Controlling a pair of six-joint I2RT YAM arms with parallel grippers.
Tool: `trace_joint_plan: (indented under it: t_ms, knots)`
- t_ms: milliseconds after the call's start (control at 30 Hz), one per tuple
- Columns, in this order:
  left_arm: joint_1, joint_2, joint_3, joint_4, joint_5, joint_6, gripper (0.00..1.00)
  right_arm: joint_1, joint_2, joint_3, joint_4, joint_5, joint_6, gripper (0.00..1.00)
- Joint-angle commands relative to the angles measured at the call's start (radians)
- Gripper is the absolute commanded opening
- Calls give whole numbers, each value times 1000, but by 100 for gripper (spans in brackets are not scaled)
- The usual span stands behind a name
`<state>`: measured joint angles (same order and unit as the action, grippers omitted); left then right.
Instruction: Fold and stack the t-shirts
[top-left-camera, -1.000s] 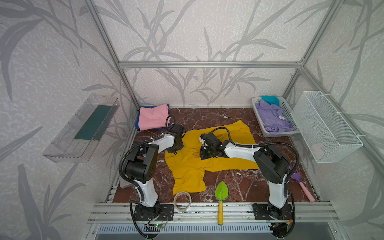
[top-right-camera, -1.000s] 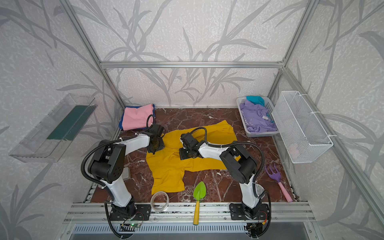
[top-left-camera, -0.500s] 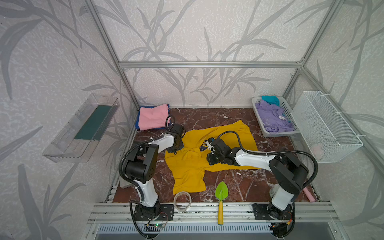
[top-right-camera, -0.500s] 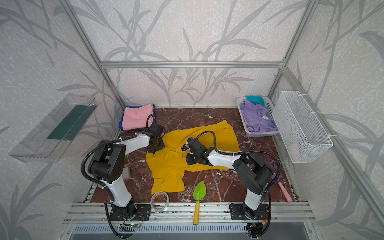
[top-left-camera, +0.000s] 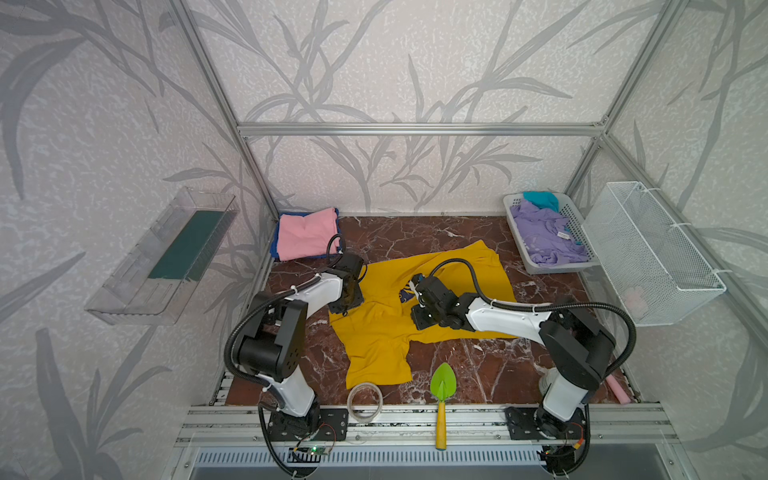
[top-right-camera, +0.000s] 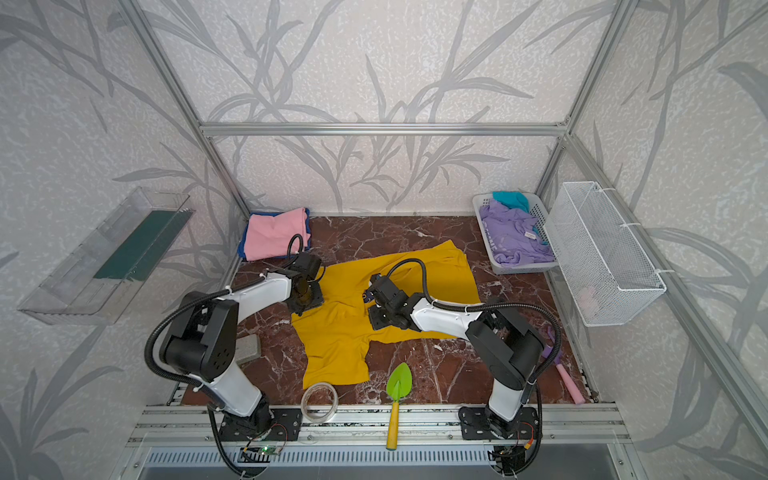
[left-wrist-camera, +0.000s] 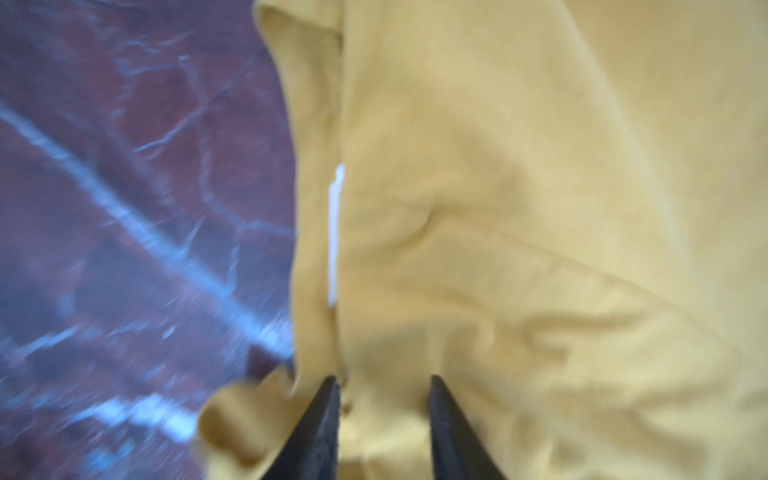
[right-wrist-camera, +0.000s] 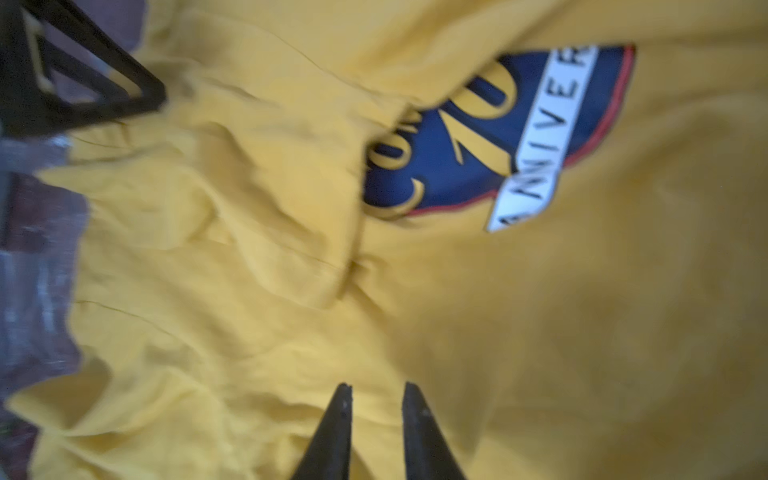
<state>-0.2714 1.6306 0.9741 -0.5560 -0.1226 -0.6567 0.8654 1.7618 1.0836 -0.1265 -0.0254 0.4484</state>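
Mustard t-shirt (top-left-camera: 382, 332) lies beneath left gripper (left-wrist-camera: 380, 380) and right gripper (right-wrist-camera: 376, 386), both low.

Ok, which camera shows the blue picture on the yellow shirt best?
The right wrist view: the blue print is close up, with readable letters, though a fold covers part. Both top views show only a tiny sliver; the left wrist view shows just plain yellow t-shirt.

A robot lab cell dressed up like a home — an aluminium frame (top-left-camera: 419, 129) holds leaf-patterned wall panels (top-left-camera: 415, 62), and two robot arms (top-left-camera: 507, 318) are bolted to a rail (top-left-camera: 415, 417) at the front edge of a marble-look surface (top-left-camera: 478, 365) — with a laundry basket (top-left-camera: 552, 268) and a yellow t-shirt (top-left-camera: 382, 332) on it.
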Motion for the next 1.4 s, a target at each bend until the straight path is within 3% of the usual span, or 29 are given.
trace_joint_plan:
  t_ms: [0,300,467,633,833,1067,1367]
  knots:
    - [-17,-152,-28,-92,-4,-4,43,6,49,81,-24,-10,-31,33]
    - [-79,-320,-240,0,144,-58,47,-56,164,116,50,-202,148,40]
    - [-99,-249,-275,94,176,-79,50,-87,190,105,77,-276,214,43]
    - [-102,-156,-272,139,185,-78,42,-100,192,85,99,-295,238,42]
    - [-101,-130,-247,134,170,-68,24,-103,216,75,150,-338,273,32]
    - [-89,-177,-194,36,139,-38,2,-122,210,78,168,-363,292,2]
    - [-81,-270,-199,-98,92,-27,0,-146,140,61,123,-375,282,0]
